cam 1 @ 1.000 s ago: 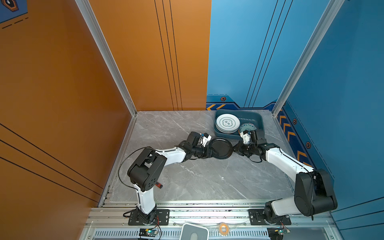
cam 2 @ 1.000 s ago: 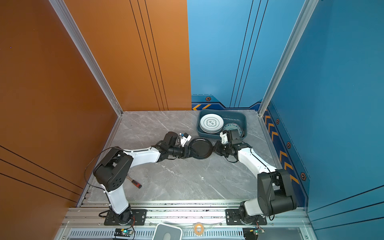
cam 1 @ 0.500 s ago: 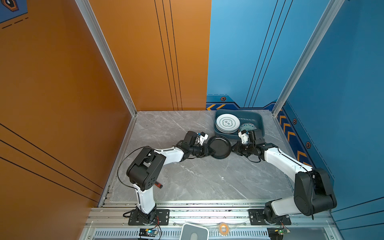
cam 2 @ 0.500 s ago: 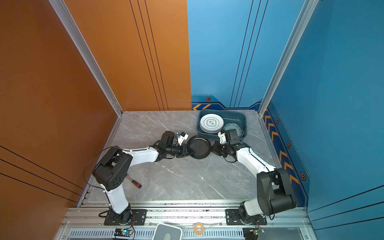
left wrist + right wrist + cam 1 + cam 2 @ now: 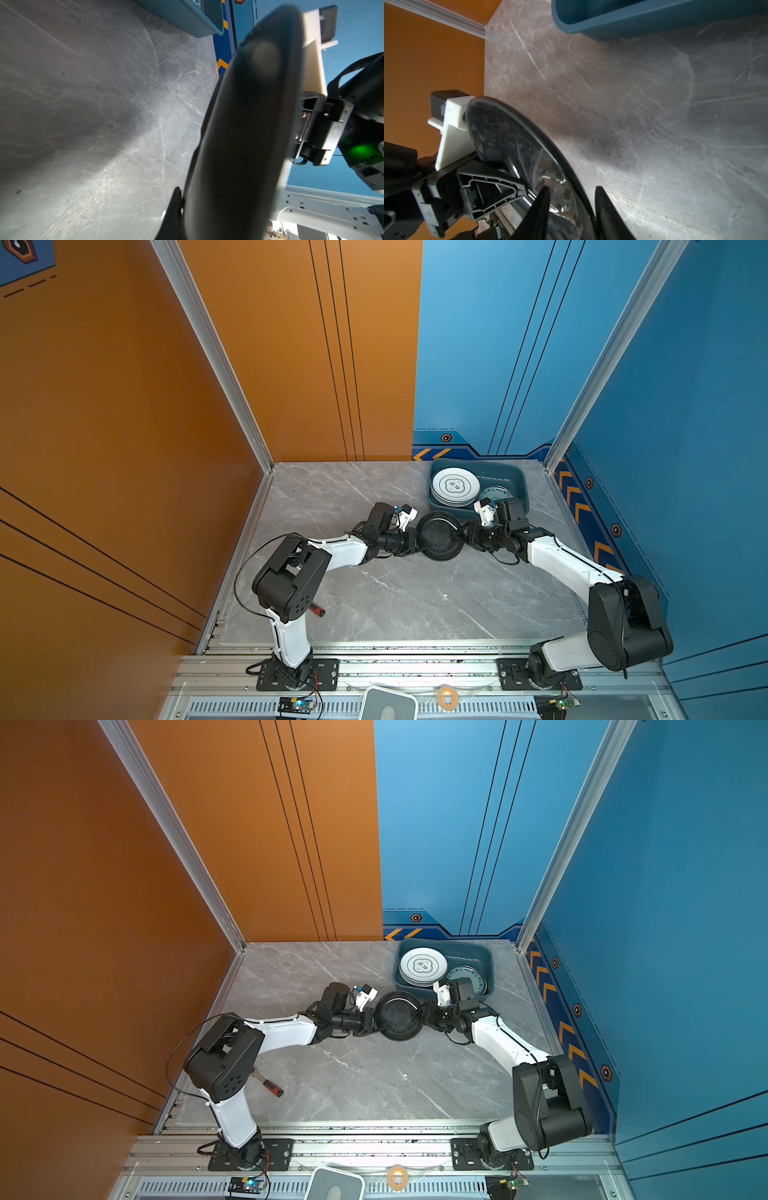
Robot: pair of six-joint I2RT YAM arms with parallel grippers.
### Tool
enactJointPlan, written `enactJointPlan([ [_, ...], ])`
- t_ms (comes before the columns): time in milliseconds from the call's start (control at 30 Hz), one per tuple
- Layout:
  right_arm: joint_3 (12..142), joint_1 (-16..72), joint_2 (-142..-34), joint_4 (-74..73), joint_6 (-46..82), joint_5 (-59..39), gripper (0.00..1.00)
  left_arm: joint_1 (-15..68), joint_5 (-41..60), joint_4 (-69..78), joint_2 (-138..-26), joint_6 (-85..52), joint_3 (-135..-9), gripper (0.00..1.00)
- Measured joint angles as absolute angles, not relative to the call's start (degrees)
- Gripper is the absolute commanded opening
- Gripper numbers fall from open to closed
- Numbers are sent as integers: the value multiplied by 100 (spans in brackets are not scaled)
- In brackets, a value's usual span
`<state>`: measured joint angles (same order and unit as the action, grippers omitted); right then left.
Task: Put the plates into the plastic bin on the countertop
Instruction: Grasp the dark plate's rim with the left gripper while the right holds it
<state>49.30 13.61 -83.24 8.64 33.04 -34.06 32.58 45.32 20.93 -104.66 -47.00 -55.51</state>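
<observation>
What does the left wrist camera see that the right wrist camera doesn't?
Only the left wrist view shows the blue wall and a green light on the right arm. Only the right wrist view shows the orange wall and the left hand clamped on the rim of the round black plate. Both show that plate, the grey marble countertop and the dark teal plastic bin.

Black plate (image 5: 245,135), edge-on and blurred, fills the foreground against the grey marble countertop (image 5: 93,104); teal bin (image 5: 187,18) corner lies beyond.
</observation>
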Motion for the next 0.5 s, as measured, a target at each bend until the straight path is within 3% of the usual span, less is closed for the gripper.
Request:
enactJointPlan([
  [100,4925,1350,-8442,670,3148,-3583,38,3260,4591,2102,-10440,-4700,-5551,0],
  [367,4921,1210,-8917,-14,2814,-4388,10,3181,4670,1997,-10370,-4897,-5553,0],
  [500,4847,1083,-9035,-489,2766,-4842,3,3041,4842,1905,-10366,-5129,-5544,1],
])
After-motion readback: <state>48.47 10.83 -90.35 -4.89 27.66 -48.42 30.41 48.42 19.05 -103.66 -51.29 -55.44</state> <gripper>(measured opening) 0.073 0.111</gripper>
